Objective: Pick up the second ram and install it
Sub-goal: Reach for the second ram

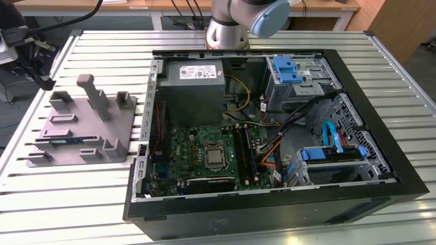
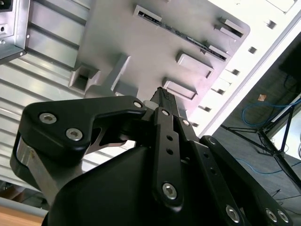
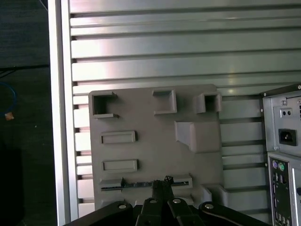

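The second ram point(image 3: 136, 183) is a dark thin stick standing on edge in a slot of the gray holder plate point(image 3: 155, 150). In the exterior view the ram point(image 1: 66, 139) sits near the front of that plate point(image 1: 81, 127), on the exterior view's left of the computer case. In the second wrist view the ram point(image 2: 190, 40) shows as a dark strip. My gripper point(image 3: 162, 182) hangs well above the plate, its black fingers pressed together and holding nothing. In the second wrist view the gripper point(image 2: 162, 94) points down at the plate.
The open computer case point(image 1: 272, 204) lies on the slatted metal table point(image 1: 68, 189). Inside it are the green motherboard point(image 1: 197, 153), long black memory slots point(image 1: 246, 150) beside the CPU socket point(image 1: 216, 156), a power supply point(image 1: 194, 89) and blue drive bays point(image 1: 289, 71). The arm's base point(image 1: 235, 23) stands behind the case.
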